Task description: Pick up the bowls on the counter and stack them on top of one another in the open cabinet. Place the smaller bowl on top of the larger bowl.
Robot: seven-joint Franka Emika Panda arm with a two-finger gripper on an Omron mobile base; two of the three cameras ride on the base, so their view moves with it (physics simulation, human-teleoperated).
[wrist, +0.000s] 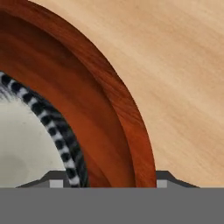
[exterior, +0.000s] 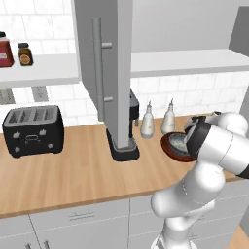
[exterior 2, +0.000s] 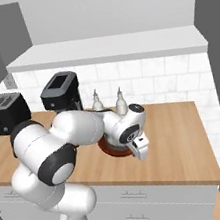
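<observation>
Showing my tool (wrist: 103,179) straddling the reddish-brown bowl's (wrist: 100,100) rim, apparently gripping it; speckled grey bowl (wrist: 26,140) nested inside, above the bench (wrist: 183,78).

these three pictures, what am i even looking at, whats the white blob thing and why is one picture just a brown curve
The white thing is a robot arm in a rendered kitchen. Two pictures come from cameras behind it, one on each side. The third comes from a camera on its hand, looking down along the gripper, so it sits very close to the wide reddish-brown bowl. That is the brown curve. The small speckled bowl sits inside it. The two dark tips stand either side of the brown rim, but I cannot tell whether they grip it. On the wooden counter are a toaster, a coffee machine and two white bottles.
</observation>
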